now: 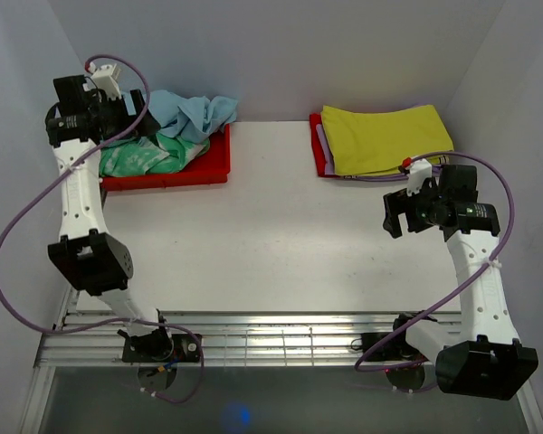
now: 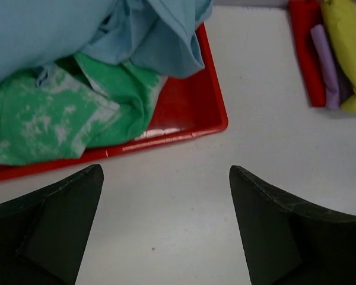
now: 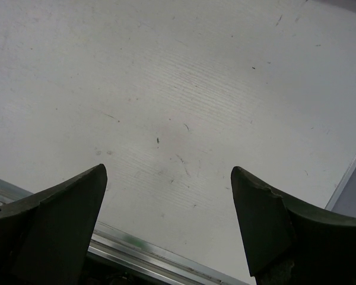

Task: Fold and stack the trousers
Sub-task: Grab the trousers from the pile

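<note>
Trousers (image 1: pixel 199 112) of light sky-blue cloth lie crumpled and unfolded in the red tray (image 1: pixel 213 163), at about ten o'clock on the white table (image 1: pixel 271 244). They are heaped in the far part of the tray and lie partly over a mint-green-and-white patterned garment (image 1: pixel 140 161). The left gripper (image 2: pixel 166 172) hovers by the tray's left end, also near ten o'clock. Its fingers (image 2: pixel 59 202) stand wide apart with nothing between them; bare table shows in the gap, and the tray's rim is just beyond. At about one o'clock a folded yellow-green cloth (image 1: pixel 385 136) rests on top of a small pile, with a lilac cloth (image 2: pixel 323 59) and a red layer (image 2: pixel 304 53) showing under it. The right gripper (image 3: pixel 169 172) hangs near three o'clock, just in front of that pile, spread wide and holding nothing, over bare table.
</note>
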Robot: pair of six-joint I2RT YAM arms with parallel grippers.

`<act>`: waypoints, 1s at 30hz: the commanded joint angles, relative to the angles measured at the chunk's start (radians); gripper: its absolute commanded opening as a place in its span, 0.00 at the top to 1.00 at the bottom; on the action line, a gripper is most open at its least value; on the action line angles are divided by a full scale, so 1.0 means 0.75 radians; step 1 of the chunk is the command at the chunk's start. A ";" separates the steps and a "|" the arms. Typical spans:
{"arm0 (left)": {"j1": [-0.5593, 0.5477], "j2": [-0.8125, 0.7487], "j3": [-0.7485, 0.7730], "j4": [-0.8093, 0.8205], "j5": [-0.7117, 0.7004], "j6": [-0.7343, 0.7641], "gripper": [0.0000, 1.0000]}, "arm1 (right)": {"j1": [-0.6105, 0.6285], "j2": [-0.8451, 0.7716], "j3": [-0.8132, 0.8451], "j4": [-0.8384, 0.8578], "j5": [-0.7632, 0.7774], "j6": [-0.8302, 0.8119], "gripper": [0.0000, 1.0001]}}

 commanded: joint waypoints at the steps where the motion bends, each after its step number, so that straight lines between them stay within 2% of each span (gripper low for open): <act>1: 0.003 0.220 0.306 0.144 -0.012 -0.177 0.02 | -0.006 0.016 0.059 -0.003 -0.017 -0.023 0.10; 2: 0.001 0.338 0.360 0.193 -0.014 -0.198 0.02 | -0.006 0.020 0.059 -0.001 -0.015 -0.025 0.10; 4: -0.007 0.441 0.486 0.259 -0.010 -0.231 0.02 | -0.006 0.040 0.057 0.003 -0.011 -0.031 0.10; 7: -0.058 0.585 0.557 0.322 -0.026 -0.204 0.02 | -0.006 0.067 0.059 0.001 0.002 -0.046 0.10; 11: -0.085 0.657 0.500 0.571 -0.002 -0.298 0.02 | -0.006 0.100 0.057 0.003 0.016 -0.060 0.10; 15: -0.156 0.789 0.551 0.597 0.082 -0.308 0.02 | -0.006 0.136 0.053 0.003 0.032 -0.064 0.10; 19: -0.220 0.843 0.446 0.723 0.078 -0.318 0.02 | -0.006 0.161 0.044 0.003 0.049 -0.074 0.10; 25: -0.298 1.021 0.542 0.760 -0.153 -0.267 0.02 | -0.006 0.169 0.024 0.003 0.100 -0.109 0.10; 27: -0.298 1.080 0.593 0.772 -0.186 -0.255 0.21 | -0.006 0.175 0.034 -0.003 0.118 -0.117 0.10; 28: -0.298 1.078 0.614 0.793 -0.208 -0.245 0.36 | -0.006 0.171 0.042 -0.003 0.126 -0.119 0.10; 29: -0.298 1.072 0.620 0.827 -0.225 -0.233 0.45 | -0.006 0.169 0.044 -0.001 0.129 -0.121 0.10; 30: -0.298 1.060 0.630 0.850 -0.249 -0.225 0.64 | -0.006 0.169 0.048 -0.001 0.129 -0.121 0.10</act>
